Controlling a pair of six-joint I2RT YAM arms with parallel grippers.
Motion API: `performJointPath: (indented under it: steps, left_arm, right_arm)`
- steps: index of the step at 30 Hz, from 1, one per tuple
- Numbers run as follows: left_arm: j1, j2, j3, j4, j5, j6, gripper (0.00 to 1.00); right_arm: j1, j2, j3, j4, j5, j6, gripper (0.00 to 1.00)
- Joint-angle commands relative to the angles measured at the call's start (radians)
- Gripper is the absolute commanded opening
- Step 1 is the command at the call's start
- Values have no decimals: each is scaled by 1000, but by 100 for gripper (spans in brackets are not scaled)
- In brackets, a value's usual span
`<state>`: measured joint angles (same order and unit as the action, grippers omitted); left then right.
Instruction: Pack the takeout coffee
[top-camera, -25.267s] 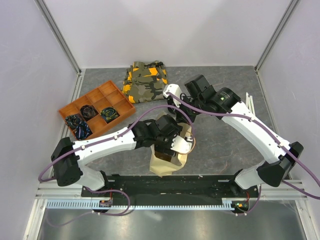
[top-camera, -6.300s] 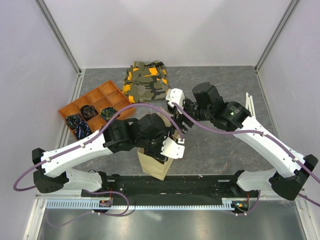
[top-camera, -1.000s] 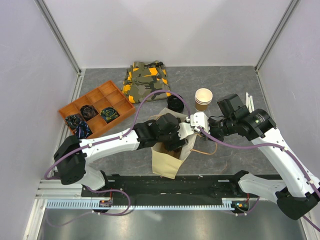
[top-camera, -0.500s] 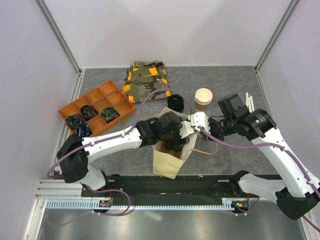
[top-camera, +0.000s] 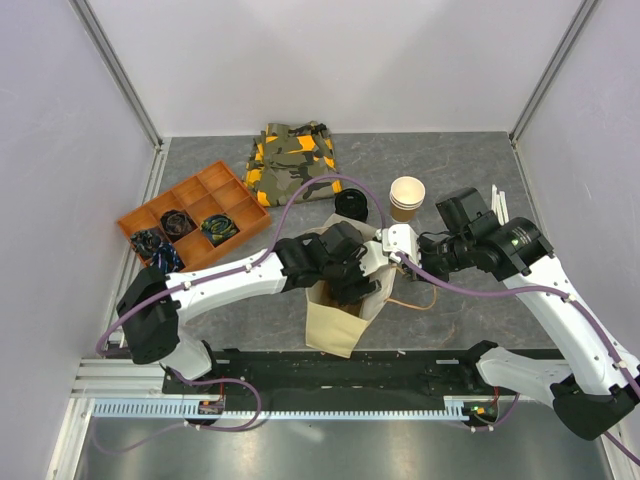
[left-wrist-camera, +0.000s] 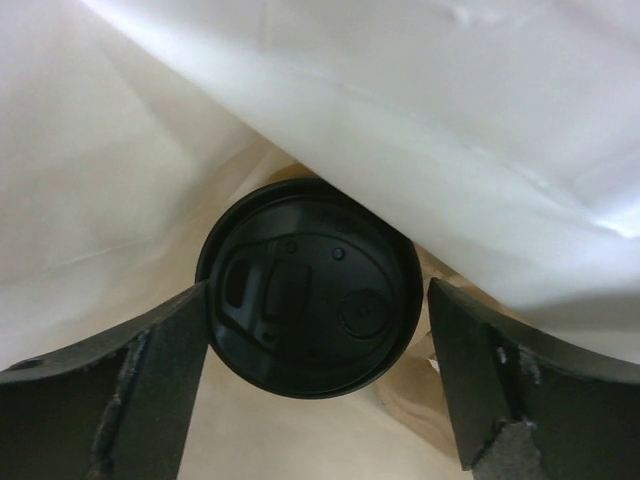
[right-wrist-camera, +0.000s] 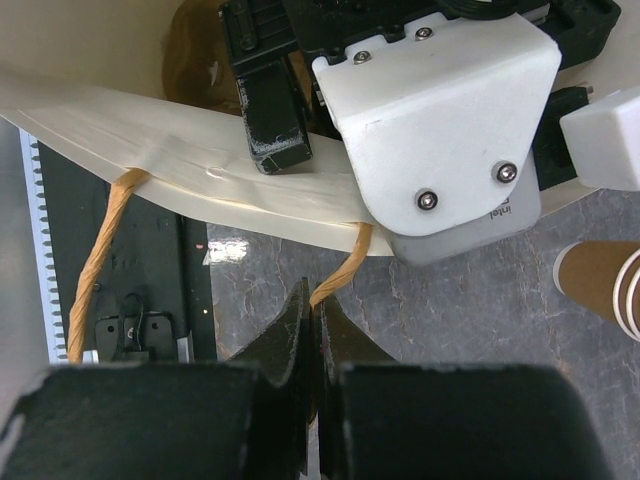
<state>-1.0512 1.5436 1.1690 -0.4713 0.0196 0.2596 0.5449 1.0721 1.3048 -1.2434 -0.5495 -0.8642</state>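
Note:
The takeout coffee shows in the left wrist view as a round black lid, standing deep inside the tan paper bag. My left gripper reaches down into the bag's mouth. Its jaws are open around the lid: the left finger meets the rim, and the right finger stands a little apart. My right gripper is shut on the bag's twisted paper handle, pinched between its fingertips, and holds the bag's right side out. The cup's brown body is hidden.
A stack of lidless tan cups and a loose black lid stand behind the bag. An orange divided tray is at the left, a folded camouflage cloth at the back, and white sticks at the right.
My left gripper has shifted slightly right and deeper into the bag's mouth. The right gripper has moved to the right and closed on the handle.

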Motion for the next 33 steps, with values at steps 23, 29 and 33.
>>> performJointPath:
  steps: [23,29,33]
  left_arm:
    - [-3,18,113,-167,-17,-20,100]
    - [-3,6,129,-162,-49,-3,100]
    - [-3,1,133,-161,-55,3,100]
  right_arm:
    - [-14,-9,-7,-7,-52,-32,0]
    - [-19,-9,-9,-8,-56,-36,0]
    - [-20,-8,-12,-7,-61,-39,0]
